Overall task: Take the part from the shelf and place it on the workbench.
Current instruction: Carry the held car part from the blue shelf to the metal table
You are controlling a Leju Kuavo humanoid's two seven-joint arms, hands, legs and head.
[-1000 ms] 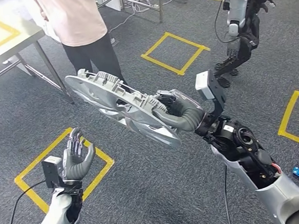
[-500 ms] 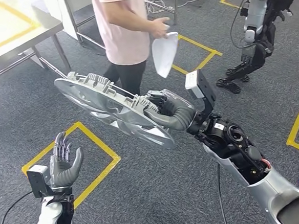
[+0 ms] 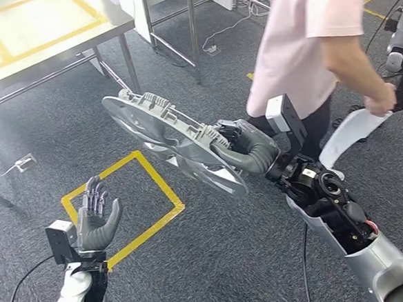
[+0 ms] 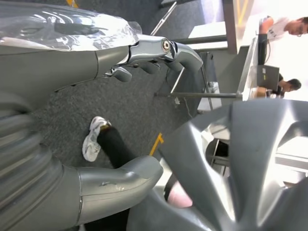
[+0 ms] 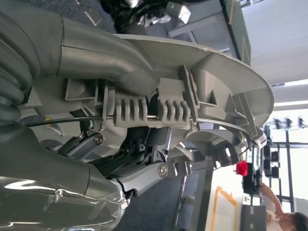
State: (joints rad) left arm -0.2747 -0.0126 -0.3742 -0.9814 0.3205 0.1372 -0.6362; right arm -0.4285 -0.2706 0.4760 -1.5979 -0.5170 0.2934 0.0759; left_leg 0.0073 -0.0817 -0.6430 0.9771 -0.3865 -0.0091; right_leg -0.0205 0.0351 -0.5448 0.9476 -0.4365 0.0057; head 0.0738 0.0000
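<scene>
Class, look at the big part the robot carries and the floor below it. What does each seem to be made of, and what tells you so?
Part: probably moulded plastic with a silvery, slightly glossy finish; the thin ribs and clips on its back suggest moulding, though cast metal cannot be ruled out. The right hand holds it.
Floor: dark grey carpet, matt with a speckled, fibrous texture.

In the head view, the person (image 3: pixel 307 54) in a pink shirt is cut off by the top edge above the shoulders, and the workbench (image 3: pixel 34 31) runs out past the top-left corner. The right hand (image 3: pixel 241 148) hides the near end of the grey part (image 3: pixel 172 136) it grips, with its fingers curled in sight over the edge of the part. In the left wrist view, the part (image 4: pixel 250 159) is cut off by the picture's edges, and its outline cannot be made out.
</scene>
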